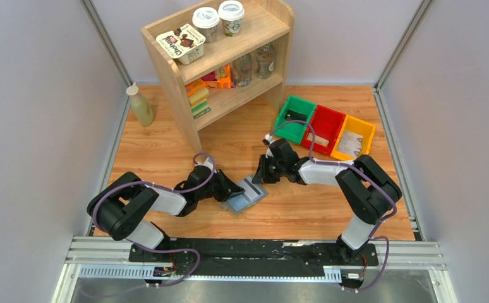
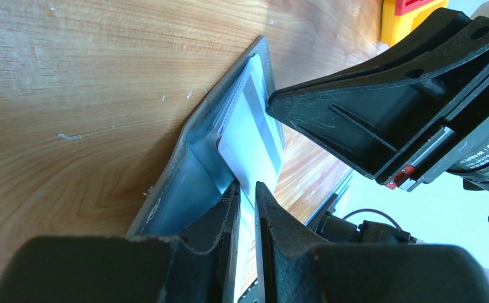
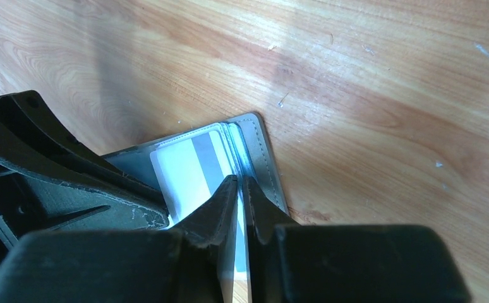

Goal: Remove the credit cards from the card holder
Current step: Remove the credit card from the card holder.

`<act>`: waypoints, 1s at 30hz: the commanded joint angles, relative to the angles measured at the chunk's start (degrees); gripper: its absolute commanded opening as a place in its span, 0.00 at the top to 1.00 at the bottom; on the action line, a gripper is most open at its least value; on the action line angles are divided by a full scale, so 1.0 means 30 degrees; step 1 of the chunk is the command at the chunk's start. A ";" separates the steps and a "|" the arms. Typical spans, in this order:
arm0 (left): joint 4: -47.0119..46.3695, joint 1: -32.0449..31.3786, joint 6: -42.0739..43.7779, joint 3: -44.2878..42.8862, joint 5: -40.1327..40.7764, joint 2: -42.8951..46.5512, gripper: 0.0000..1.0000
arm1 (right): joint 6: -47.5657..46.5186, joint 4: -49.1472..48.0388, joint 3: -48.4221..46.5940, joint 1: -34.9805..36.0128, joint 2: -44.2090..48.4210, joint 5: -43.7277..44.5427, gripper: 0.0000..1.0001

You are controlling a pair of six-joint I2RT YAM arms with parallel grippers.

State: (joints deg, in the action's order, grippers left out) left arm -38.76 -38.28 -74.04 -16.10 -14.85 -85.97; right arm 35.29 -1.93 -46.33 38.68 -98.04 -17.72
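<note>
— Where the right gripper (image 3: 240, 183) pinches shut, what sits between its fingers?
— The edge of the card holder, beside a white, grey-striped credit card (image 3: 182, 173).
— And the left gripper (image 2: 246, 189)?
— Fingers nearly together on a thin pale edge running on from that card. Both meet over the card holder (image 1: 247, 194), lying open on the table (image 1: 166, 145), midway between side edges, nearer the near edge.

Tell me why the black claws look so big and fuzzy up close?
Left wrist view: the left claw sits right by the lens, so it looms and blurs, while the card holder looks sharp. Right wrist view: same for the right claw, with glare streaks on the table.
</note>
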 commanded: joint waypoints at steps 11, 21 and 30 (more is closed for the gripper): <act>-0.3338 -0.0071 -0.0339 0.0209 0.0117 -0.0492 0.86 | -0.1245 0.3428 -0.0086 0.1082 0.0629 0.0367 0.85; -0.2872 -0.0071 -0.1188 0.1527 0.1054 0.0679 1.00 | -0.0543 0.2872 0.0588 0.0907 -0.0454 0.1773 0.87; 0.1784 -0.0071 -0.2214 0.2289 0.2019 0.2727 1.00 | -0.0132 0.2579 0.1145 0.0409 -0.1041 0.2652 0.89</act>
State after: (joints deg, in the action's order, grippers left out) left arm -39.77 -38.28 -78.61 -10.35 -11.16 -81.08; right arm 35.97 0.38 -46.35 40.38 -97.43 -15.55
